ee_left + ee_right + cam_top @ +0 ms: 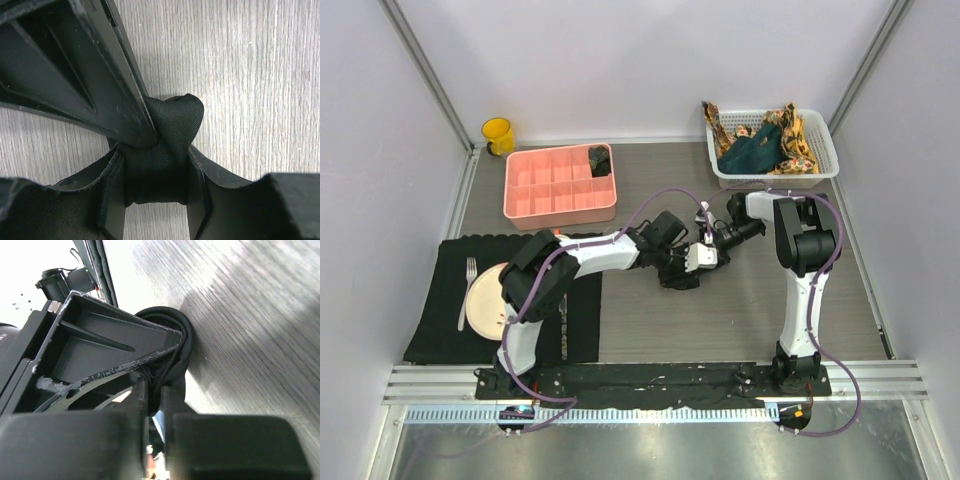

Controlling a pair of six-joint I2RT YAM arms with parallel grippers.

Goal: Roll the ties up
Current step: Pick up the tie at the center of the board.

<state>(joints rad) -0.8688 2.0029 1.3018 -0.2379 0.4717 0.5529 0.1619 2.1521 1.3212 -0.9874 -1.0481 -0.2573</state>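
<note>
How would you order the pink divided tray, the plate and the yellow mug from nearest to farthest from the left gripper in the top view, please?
From the left gripper, mid-table:
1. Pink divided tray, behind it to the left.
2. Plate, far left on the black mat.
3. Yellow mug, back left corner.

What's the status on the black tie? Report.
Left end effector shut on black tie roll. Right end effector pinching it too. Other ties in basket.

The left claw (155,170) and right claw (155,390) cover most of the black tie (172,130). Whether the right one pinches it is hidden. The dark lump (600,160) in the far tray (535,205) is too small to tell.
</note>
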